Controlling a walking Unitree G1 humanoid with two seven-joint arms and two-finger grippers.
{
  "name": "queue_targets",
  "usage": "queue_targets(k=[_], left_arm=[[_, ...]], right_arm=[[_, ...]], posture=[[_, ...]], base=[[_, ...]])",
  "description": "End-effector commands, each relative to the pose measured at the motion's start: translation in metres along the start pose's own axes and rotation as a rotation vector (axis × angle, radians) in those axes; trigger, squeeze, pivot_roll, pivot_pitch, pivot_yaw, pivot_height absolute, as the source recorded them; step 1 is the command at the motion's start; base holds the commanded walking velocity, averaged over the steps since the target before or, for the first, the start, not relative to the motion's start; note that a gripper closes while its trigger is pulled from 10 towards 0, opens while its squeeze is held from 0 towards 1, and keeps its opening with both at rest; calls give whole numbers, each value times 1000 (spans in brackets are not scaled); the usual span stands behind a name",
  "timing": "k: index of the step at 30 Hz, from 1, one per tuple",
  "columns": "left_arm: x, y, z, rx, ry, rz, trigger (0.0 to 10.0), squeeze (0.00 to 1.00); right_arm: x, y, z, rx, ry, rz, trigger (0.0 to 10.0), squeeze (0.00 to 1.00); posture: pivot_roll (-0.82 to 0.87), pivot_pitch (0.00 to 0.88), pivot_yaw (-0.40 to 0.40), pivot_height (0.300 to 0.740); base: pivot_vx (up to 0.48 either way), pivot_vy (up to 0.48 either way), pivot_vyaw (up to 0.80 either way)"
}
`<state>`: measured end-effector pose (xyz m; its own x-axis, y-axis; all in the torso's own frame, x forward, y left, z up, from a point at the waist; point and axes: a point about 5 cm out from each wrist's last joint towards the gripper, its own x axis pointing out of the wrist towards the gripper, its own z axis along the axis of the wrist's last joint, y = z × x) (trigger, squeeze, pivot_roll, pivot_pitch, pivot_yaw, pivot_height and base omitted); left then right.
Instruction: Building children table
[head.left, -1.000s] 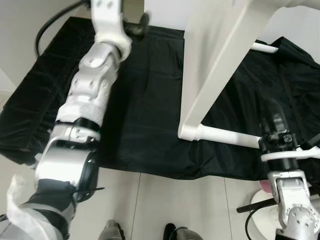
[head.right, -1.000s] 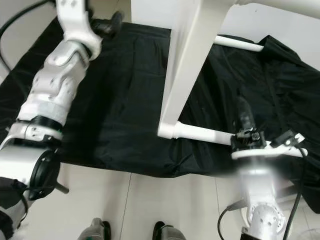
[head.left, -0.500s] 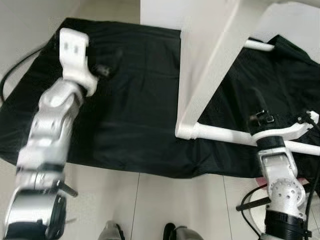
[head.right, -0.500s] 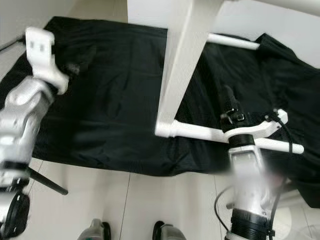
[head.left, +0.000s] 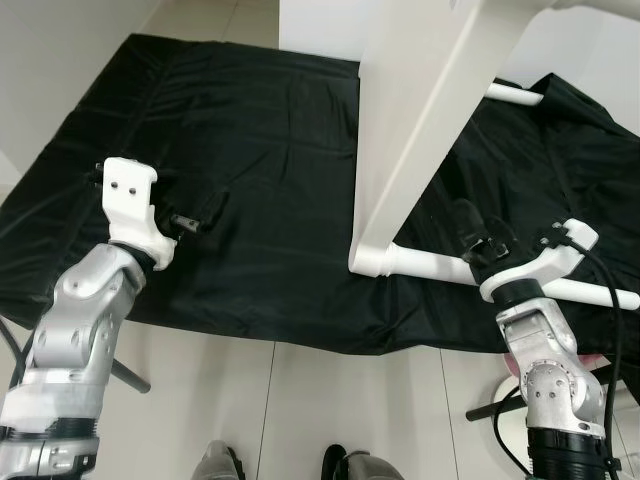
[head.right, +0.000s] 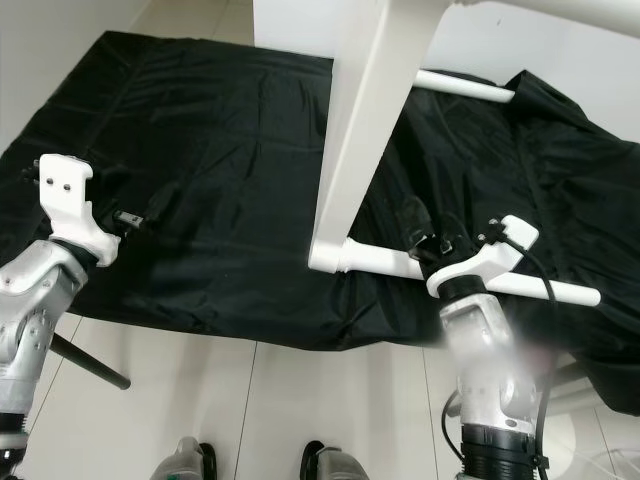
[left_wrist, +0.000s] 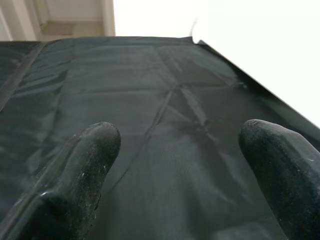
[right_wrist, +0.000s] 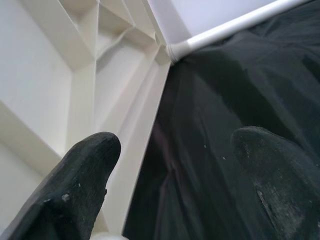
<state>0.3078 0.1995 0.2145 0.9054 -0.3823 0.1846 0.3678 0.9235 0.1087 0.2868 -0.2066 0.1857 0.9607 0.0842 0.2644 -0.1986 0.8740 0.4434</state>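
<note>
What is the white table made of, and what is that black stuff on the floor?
The table looks like white moulded plastic: smooth and matte, with hollow ribs underneath in the right wrist view, though painted wood can't be ruled out. Its leg is a smooth white tube. The black sheet looks like thin fabric, perhaps nylon: it wrinkles, folds and has a faint sheen.

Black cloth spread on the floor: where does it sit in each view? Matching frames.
Left eye view: black cloth spans the upper and middle picture, under the white plastic table.
Right eye view: same spread, pale floor below it.
Left wrist view: cloth lies beyond the left gripper's fingers.
Right wrist view: cloth beside the table's ribbed panel.
Shared landmark: the table, in both eye views and the right wrist view.
</note>
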Motion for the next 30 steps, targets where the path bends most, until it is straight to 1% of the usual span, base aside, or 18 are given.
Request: queue_targets(k=[1, 3, 4, 5, 6, 7, 8, 9, 11, 12, 15, 18, 25, 26, 27, 28, 29, 30], left_arm=[[-3, -8, 1, -9, -6, -134, 10000, 0], [-3, -8, 1, -9, -6, -134, 10000, 0], [-6, -10, -1, -28, -9, -136, 10000, 0], [-6, -10, -1, -28, -9, -136, 10000, 0], [-9, -13, -6, -56, -26, -112, 10000, 0], [-9, -13, -6, -56, -26, -112, 10000, 0], [-11, -16, -11, -80, -35, -85, 10000, 0], [-11, -16, -11, -80, -35, -85, 10000, 0], [-14, -23, -19, -124, -46, -34, 10000, 0], [-14, -23, -19, -124, -46, -34, 10000, 0], [-18, -26, -28, -156, -54, 40, 10000, 0], [-21, -30, -37, -165, -42, 57, 10000, 0], [-22, -34, -40, -180, -35, 56, 10000, 0], [-23, -40, -41, -174, -34, 21, 10000, 0], [-23, -40, -41, -174, -34, 21, 10000, 0], [-24, -50, -41, -168, -36, -44, 10000, 0], [-26, -59, -41, -178, -42, -109, 10000, 0], [-26, -59, -41, -178, -42, -109, 10000, 0]], right_arm=[[-2, -4, -2, -35, 10, -9, 10000, 0], [-2, -4, -2, -35, 10, -9, 10000, 0], [-1, -4, -5, -68, 14, 0, 10000, 0], [-1, -4, -5, -68, 14, 0, 10000, 0], [0, -2, -8, -112, 10, 9, 10000, 0], [0, -2, -8, -112, 10, 9, 10000, 0], [0, 1, -12, -155, 8, 20, 10000, 0], [0, 1, -12, -155, 8, 20, 10000, 0], [-1, 5, -20, -217, 8, 23, 10000, 0], [-1, 5, -20, -217, 8, 23, 10000, 0], [-3, 8, -33, -278, 12, 7, 10000, 0], [-4, 11, -46, -307, 29, 7, 10000, 0], [-3, 14, -54, -306, 41, 9, 10000, 0], [0, 15, -59, -312, 50, 13, 10000, 0], [0, 15, -59, -312, 50, 13, 10000, 0], [3, 17, -63, -311, 60, 20, 10000, 0], [6, 18, -67, -316, 66, 28, 10000, 0], [6, 18, -67, -316, 66, 28, 10000, 0]], posture=[[61, 164, -93, 740], [61, 164, -93, 740], [63, 163, -96, 740], [63, 163, -96, 740], [64, 163, -97, 740], [64, 163, -97, 740], [65, 158, -94, 740], [65, 158, -94, 740], [65, 156, -93, 740], [65, 156, -93, 740], [62, 145, -89, 740], [57, 136, -76, 740], [57, 136, -76, 740], [54, 133, -71, 740], [54, 133, -71, 740], [58, 135, -75, 740], [63, 135, -76, 740], [63, 135, -76, 740]], base=[[0, 0, 0], [0, 0, 0], [0, 0, 0], [0, 0, 0], [0, 0, 0], [0, 0, 0], [0, 0, 0], [0, 0, 0], [0, 0, 0], [0, 0, 0], [0, 0, 0], [0, 0, 0], [0, 0, 0], [0, 0, 0], [0, 0, 0], [0, 0, 0], [0, 0, 0], [0, 0, 0]])
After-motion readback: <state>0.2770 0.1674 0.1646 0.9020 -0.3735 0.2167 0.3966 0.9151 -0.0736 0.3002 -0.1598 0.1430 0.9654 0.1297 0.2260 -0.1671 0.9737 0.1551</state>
